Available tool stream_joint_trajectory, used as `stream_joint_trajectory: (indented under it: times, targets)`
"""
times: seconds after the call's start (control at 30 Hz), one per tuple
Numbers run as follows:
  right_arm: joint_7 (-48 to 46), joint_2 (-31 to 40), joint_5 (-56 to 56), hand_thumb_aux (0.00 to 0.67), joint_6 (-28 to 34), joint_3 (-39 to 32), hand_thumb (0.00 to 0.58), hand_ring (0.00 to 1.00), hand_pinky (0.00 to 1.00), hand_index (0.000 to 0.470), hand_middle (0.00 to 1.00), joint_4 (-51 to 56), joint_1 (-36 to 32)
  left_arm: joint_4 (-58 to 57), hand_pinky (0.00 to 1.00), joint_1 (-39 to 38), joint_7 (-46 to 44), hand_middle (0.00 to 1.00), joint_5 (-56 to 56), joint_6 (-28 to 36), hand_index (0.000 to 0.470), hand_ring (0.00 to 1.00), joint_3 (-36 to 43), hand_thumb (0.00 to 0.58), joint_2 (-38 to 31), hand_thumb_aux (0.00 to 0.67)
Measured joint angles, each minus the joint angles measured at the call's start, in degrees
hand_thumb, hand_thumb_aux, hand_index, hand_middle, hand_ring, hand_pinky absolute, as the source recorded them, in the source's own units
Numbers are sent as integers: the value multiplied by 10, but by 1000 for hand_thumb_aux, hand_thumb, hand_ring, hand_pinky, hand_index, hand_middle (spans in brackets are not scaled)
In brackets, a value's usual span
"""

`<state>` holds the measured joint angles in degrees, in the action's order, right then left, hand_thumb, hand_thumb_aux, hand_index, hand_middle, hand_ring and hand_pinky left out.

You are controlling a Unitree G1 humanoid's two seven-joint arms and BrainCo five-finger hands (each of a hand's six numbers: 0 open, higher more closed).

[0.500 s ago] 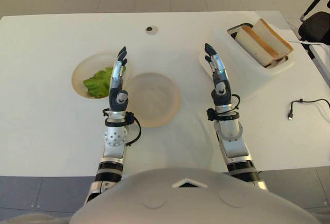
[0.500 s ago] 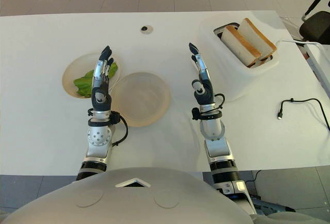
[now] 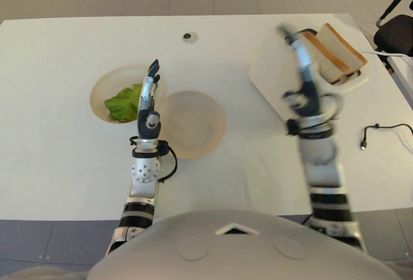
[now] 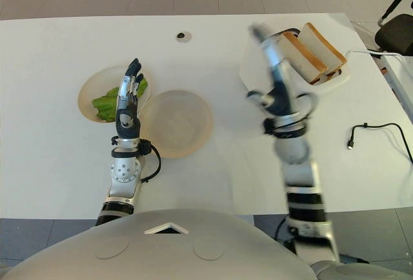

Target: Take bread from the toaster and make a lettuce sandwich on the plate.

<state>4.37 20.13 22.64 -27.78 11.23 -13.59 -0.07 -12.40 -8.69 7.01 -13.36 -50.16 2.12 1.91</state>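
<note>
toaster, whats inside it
Two bread slices stand in the toaster, tops sticking out. Their lower parts are hidden inside, and the right robot hand covers part of the near slice.

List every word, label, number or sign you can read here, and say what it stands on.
None can be read.
No print shows on the toaster, the bread, the plate, the bowl or the table.
Any marks on the left hand or the right hand are too small to read.
</note>
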Motion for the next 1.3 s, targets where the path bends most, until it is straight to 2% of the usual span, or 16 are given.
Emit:
stream_joint_trajectory:
  times: [0.03,0.1,0.13,0.27,0.53,0.57,0.6,0.63,0.9,1.0,1.1,1.2,1.3]
  targets:
    - [4,61,17,0,47,71,0,0,0,0,0,9,-27,0,0,-1,0,0,0,0,0,0,2,0,0,0]
    - [14,153,54,0,99,141,0,0,0,0,0,65,-51,-1,0,-2,0,0,-1,1,0,0,8,0,0,0]
    - [15,189,76,0,119,155,0,0,0,0,0,108,-50,-2,0,-2,1,0,-4,1,0,0,10,0,0,0]
    - [17,221,113,0,148,138,0,0,0,0,0,197,-25,-3,0,-3,4,0,-13,1,0,0,15,0,-1,0]
    - [15,218,134,0,158,58,0,0,0,0,0,204,20,-3,0,-3,9,0,-13,2,0,0,21,0,-7,0]
    - [14,218,134,63,160,52,104,137,137,44,137,202,21,-2,0,-3,10,0,-13,2,0,0,21,0,-7,0]
    - [10,218,134,489,161,45,538,753,753,343,753,198,22,-1,0,-3,11,0,-13,3,0,0,21,0,-7,0]
    - [10,218,134,670,162,42,580,1000,1000,470,1000,194,22,-1,0,-3,11,0,-13,4,0,0,21,0,-7,0]
    - [47,218,134,670,154,53,580,1000,1000,470,1000,118,23,0,0,-4,15,0,-13,4,0,0,22,0,-9,0]
    - [119,203,134,670,126,94,580,1000,1000,470,1000,61,18,1,0,-5,22,0,-13,3,0,0,19,0,-9,0]
    - [153,174,95,670,58,97,580,1000,1000,470,1000,-35,5,10,0,-14,39,0,-17,-1,0,0,5,0,-10,0]
    - [89,139,-5,670,28,14,580,1000,1000,470,1000,-99,5,34,0,-30,76,0,-53,-2,0,0,-35,0,-18,0]
    - [7,70,-91,670,38,-138,580,1000,1000,470,1000,-126,19,59,0,-38,147,0,-149,35,0,0,-91,0,-37,0]
